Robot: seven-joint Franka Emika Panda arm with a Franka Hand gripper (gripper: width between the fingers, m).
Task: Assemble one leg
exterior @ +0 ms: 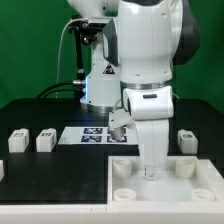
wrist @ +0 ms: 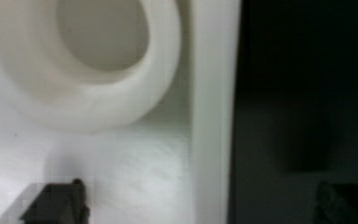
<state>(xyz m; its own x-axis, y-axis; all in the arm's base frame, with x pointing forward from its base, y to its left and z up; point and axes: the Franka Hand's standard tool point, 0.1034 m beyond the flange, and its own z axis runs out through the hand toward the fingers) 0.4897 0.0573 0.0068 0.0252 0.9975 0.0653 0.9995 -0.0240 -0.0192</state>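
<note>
Nearest the camera, a white tray with round corner sockets fills the lower right of the exterior view, lying on a black table. Behind it a white arm takes up the middle of the frame and reaches straight down. A marker board lies at centre left. The gripper is low over the tray's far edge. In the wrist view its dark fingertips stand wide apart near one socket, apparently holding nothing, though blur hides detail. Legs sit on the table, apart from the gripper: a pair at middle left, another leg at middle right.
</note>
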